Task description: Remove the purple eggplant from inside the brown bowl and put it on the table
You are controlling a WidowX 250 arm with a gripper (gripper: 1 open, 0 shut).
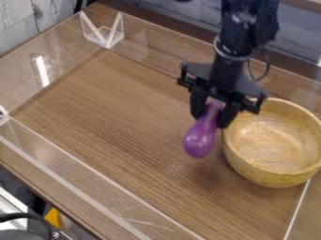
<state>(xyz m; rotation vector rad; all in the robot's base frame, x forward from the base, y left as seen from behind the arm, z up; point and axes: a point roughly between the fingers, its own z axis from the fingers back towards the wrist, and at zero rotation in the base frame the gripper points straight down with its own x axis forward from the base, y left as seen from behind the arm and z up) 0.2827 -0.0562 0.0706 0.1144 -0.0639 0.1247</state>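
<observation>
Across most of your view you've got the big brown wood-grain surface (113, 112), w/ clear acrylic walls (51, 52) along its edges. At right-centre sits the round light-brown wooden bowl (271, 142), thick rim, smooth yellowish inside, nothing in it. Just left of the bowl you see the black robot arm coming down from the top, its black gripper (216, 111) pointing straight down & clamped shut on the narrow upper end of the small glossy purple toy eggplant (201, 137). Eggplant hangs bulb-end down, outside the bowl, close by its left rim, low over the surface; you can't tell whether the bulb touches the wood.
</observation>
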